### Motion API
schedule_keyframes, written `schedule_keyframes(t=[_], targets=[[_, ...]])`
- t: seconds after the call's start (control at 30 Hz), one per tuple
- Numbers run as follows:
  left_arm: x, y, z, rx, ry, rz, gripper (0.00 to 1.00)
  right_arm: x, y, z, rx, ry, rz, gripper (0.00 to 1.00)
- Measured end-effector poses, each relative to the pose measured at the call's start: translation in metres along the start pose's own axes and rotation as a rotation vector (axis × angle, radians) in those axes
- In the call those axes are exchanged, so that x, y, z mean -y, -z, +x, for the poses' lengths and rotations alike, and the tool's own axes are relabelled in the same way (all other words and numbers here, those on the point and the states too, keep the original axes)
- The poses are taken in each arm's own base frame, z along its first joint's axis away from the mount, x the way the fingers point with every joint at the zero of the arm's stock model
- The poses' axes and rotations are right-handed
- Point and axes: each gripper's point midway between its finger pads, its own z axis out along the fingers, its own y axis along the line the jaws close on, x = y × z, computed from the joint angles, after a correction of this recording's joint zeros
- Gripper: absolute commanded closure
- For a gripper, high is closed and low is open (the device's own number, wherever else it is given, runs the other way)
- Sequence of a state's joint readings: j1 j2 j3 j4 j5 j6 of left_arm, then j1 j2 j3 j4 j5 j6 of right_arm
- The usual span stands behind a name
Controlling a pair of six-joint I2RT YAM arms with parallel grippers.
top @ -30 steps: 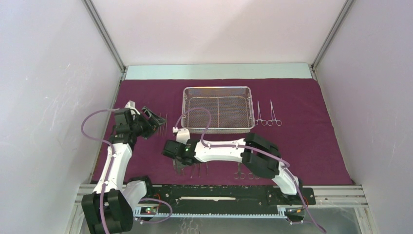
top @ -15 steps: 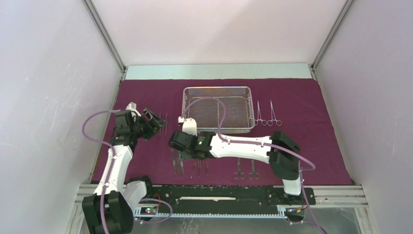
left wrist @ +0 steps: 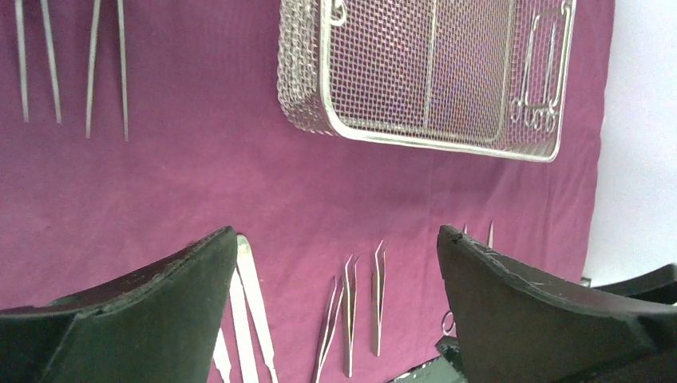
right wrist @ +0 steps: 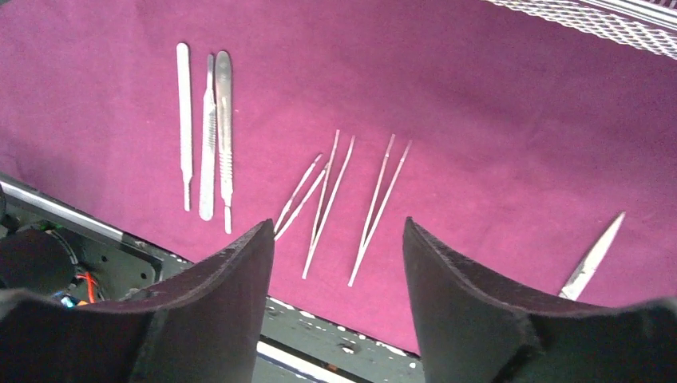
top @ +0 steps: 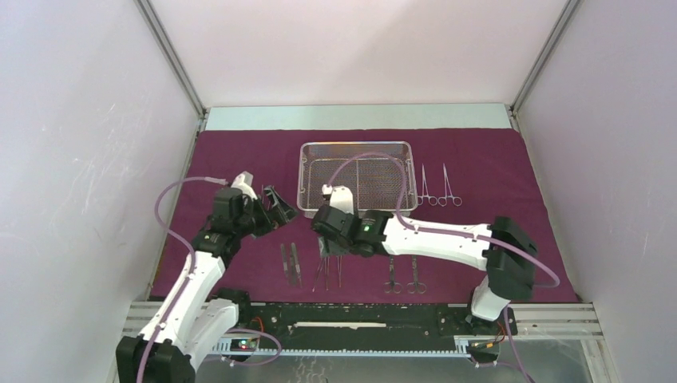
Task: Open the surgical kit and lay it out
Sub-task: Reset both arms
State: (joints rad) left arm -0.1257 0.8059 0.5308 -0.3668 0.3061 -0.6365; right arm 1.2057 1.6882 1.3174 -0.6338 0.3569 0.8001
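Note:
The maroon cloth (top: 511, 231) lies spread flat over the table. The silver mesh tray (top: 357, 177) stands on it at the back and looks empty. Two ring-handled clamps (top: 435, 187) lie right of it. Near the front edge lie flat steel handles (top: 289, 263), slim tweezers (top: 329, 271) and two scissors (top: 403, 275). My left gripper (top: 278, 206) is open and empty, left of the tray. My right gripper (top: 329, 243) is open and empty, just above the tweezers. In the left wrist view the open gripper (left wrist: 337, 235) frames the tweezers (left wrist: 351, 311); the right wrist view (right wrist: 338, 223) shows them too (right wrist: 343, 199).
Two long tweezers (left wrist: 72, 72) lie left of the tray (left wrist: 431, 80). The metal frame rail (top: 359, 315) runs along the near edge of the cloth. White walls close in both sides and the back.
My right arm has swung right and away from me, uncovering the flat handles. My left arm has moved right, toward the tray's near left corner. Both grippers are open wider.

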Motion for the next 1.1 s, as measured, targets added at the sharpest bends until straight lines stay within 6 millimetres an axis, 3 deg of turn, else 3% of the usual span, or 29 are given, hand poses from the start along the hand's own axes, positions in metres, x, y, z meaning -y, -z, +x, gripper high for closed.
schedule_keyframes(t=[0.17,0.3,0.43,0.57,0.67,0.83,1.1], targets=[[0.008,-0.002,0.016,-0.035,-0.075,0.001,0.0,0.026,0.013,-0.008,0.029,0.004,-0.005,0.07],[0.012,0.0,0.018,-0.038,-0.126,-0.005,0.0,0.055,0.035,-0.046,0.115,-0.044,-0.013,0.0],[0.024,0.01,0.002,0.008,-0.186,0.009,0.0,0.09,0.065,-0.09,0.246,-0.112,-0.021,0.0],[0.043,0.025,-0.026,0.093,-0.25,0.032,0.0,0.139,0.098,-0.128,0.388,-0.193,-0.004,0.0],[0.06,0.038,-0.046,0.157,-0.292,0.056,0.0,0.172,0.114,-0.144,0.46,-0.236,0.034,0.0],[0.072,0.049,-0.061,0.205,-0.329,0.073,0.0,0.205,0.136,-0.159,0.544,-0.275,0.062,0.0],[0.067,0.049,-0.062,0.201,-0.347,0.044,0.0,0.236,0.153,-0.158,0.605,-0.324,0.08,0.0]])
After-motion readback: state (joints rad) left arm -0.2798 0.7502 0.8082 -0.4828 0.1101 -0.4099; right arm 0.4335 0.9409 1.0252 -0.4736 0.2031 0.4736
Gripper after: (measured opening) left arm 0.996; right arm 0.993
